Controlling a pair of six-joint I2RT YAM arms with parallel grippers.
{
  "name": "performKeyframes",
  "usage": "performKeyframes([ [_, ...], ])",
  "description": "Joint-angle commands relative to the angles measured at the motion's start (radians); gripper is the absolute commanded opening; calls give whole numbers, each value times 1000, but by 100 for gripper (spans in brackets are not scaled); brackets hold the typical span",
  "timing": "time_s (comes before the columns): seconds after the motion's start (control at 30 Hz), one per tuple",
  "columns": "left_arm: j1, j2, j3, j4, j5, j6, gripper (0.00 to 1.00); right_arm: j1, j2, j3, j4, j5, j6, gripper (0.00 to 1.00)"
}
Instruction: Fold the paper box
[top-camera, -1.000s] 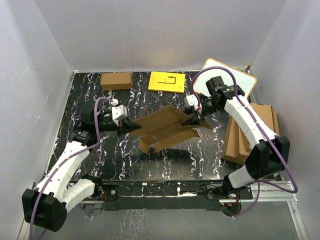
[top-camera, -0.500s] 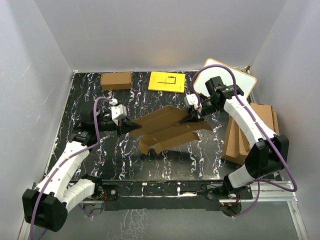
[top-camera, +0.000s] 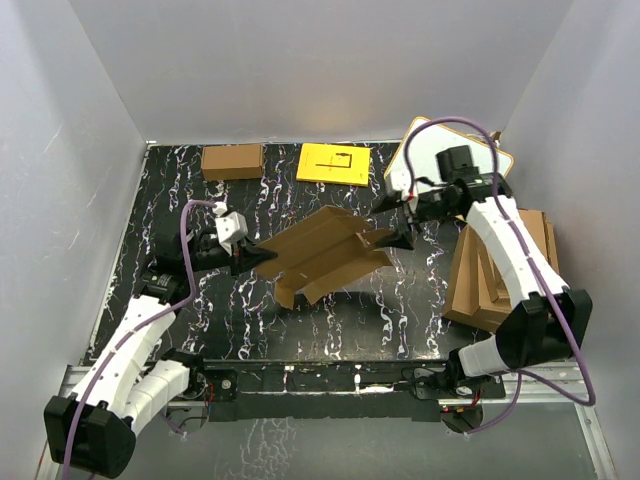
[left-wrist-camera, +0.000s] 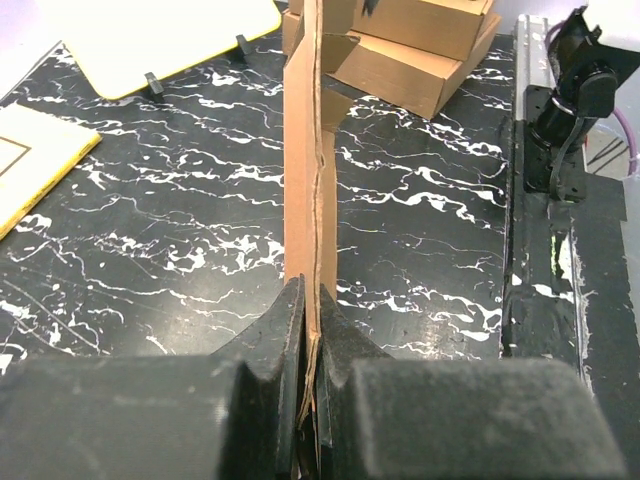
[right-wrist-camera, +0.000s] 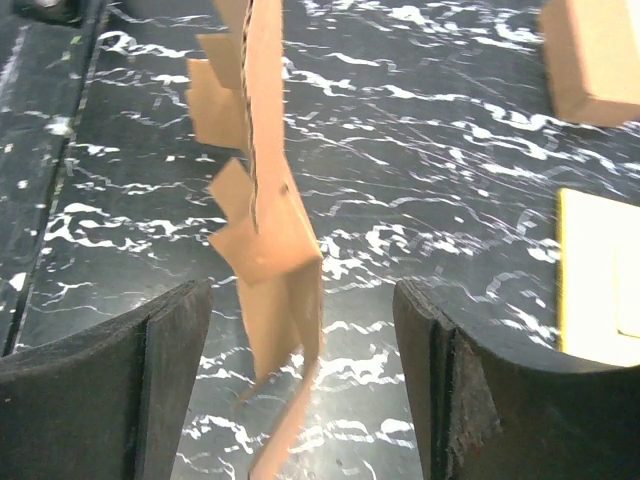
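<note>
Now that my right pincer (top-camera: 396, 222) has let go, the only thing hanging on to the paper box (top-camera: 322, 252) is my left pincer (top-camera: 258, 257). That one is squeezed right down on the box's left edge, and the left wrist view shows the cardboard pinched flat between the pads. Half a second ago the right one was clamped on the other end. Now its jaws stand wide, with the box's right end loose in the gap and touching neither side as far as I can see. The box has also swung a little. It sits mid-frame over the surface (top-camera: 240, 320), its long axis running from left of centre up toward right of centre, loose flaps pointing toward the bottom of the frame. My read: nothing's folded shut yet, and the right pincer is just free for a fresh grip.
</note>
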Motion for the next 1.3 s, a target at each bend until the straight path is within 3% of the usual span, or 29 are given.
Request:
performKeyframes([
  [0.0,9,-73,-28,48,-69,-87,0,-107,-124,-5,170,-94,192,80],
  [0.17,11,-140,-63,112,-157,-219,0,-202,-205,-91,436,-78,519,80],
  [0.37,12,-184,-72,71,-252,-291,0,-379,-195,-129,720,-75,930,78],
  [0.6,12,-253,-97,149,-259,-397,0,-406,-159,-301,1034,70,1237,75],
  [0.8,12,-269,-106,226,-223,-485,0,-381,-82,-403,1196,47,1383,68],
  [0.93,12,-274,-121,290,-199,-532,0,-345,-18,-399,1217,9,1417,62],
  [1.27,12,-271,-132,340,-184,-560,0,-332,-36,-466,1411,-165,1589,64],
])
